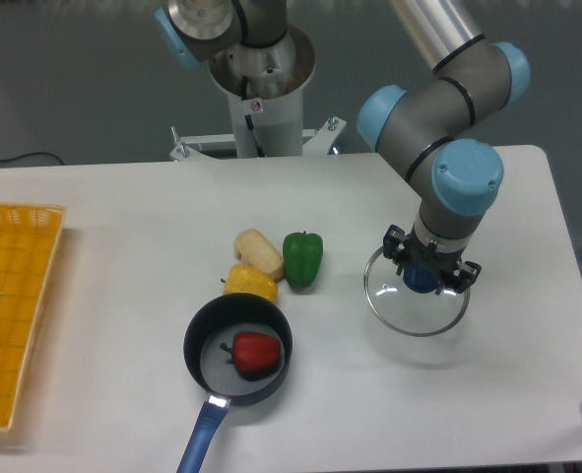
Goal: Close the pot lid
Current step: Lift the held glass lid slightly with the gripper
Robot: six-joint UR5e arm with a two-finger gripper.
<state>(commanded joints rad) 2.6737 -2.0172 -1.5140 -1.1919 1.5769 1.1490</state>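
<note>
The small dark round pot [237, 350] with its long blue handle sat uncovered at near centre, a red pepper [256, 353] inside. Well to its right hung the round clear glass pot lid [415, 297], above the white table [123, 217]. The arm reached straight down, its gripper [423, 279] holding the lid up by the blue knob.

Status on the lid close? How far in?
Done: gripper is positioned at the blue knob of the pot lid, right of the pot. In hand: apparently the lift; the fingers hold the knob, and the lid is off the table. Left: carry it over and set it on the open pot.
</note>
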